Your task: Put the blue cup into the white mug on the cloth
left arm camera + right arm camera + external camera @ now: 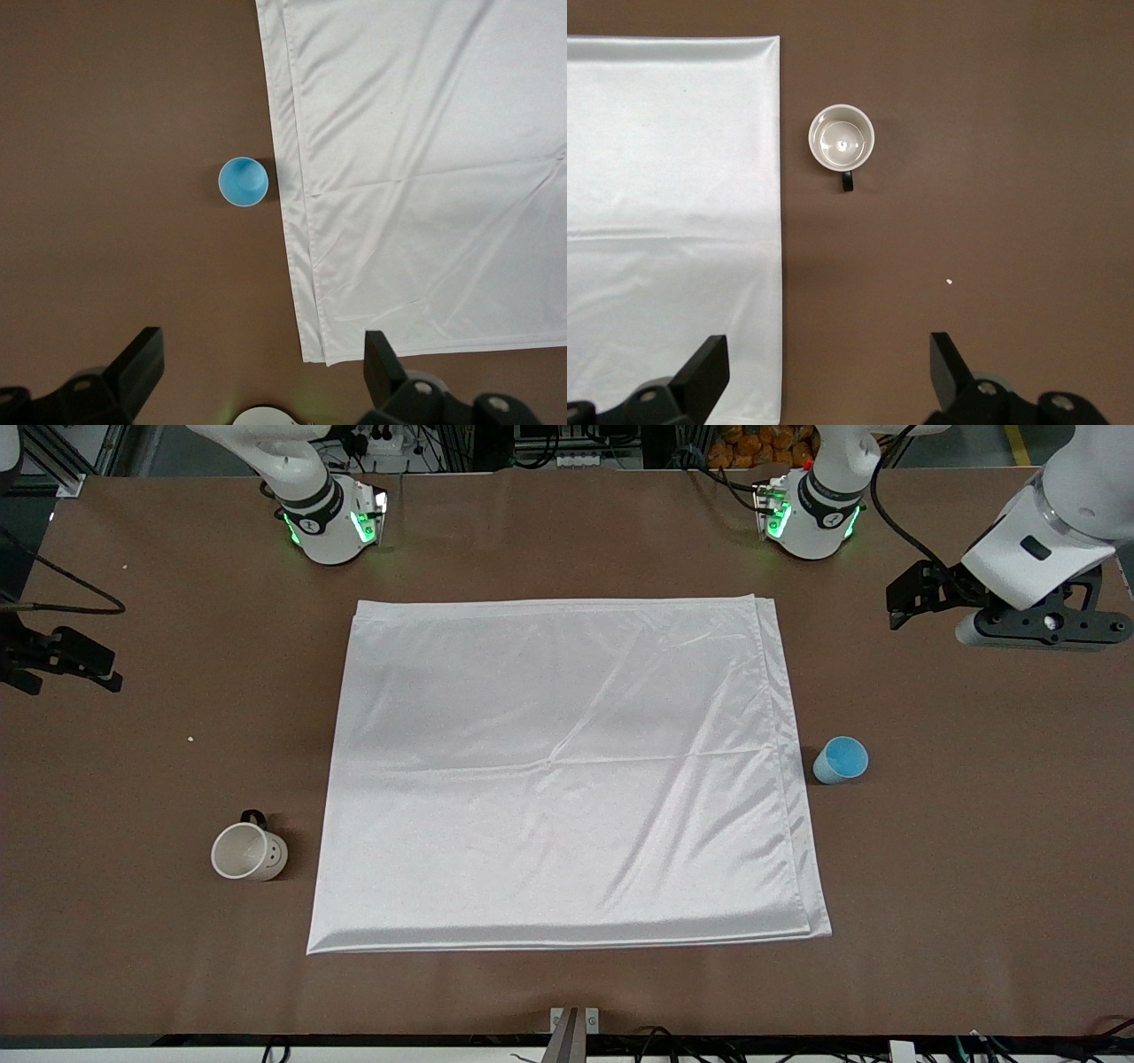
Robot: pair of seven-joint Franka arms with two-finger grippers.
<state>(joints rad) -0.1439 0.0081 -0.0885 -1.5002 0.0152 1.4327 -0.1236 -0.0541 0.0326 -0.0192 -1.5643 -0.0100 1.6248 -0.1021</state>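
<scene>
a: where are the hands?

b: the left gripper (897, 605) hangs with fingers spread wide and empty over bare table at its arm's end. the right gripper (75, 662) is wide and empty too, at its arm's end of the table.

a: and the things?

b: the blue cup (841, 759) stands upright just beside the cloth (567, 771), on the left arm's side. the white mug (249, 851) sits off the cloth, near the edge toward the right arm. each arm looks down on one piece, likely so it can take that one.
</scene>
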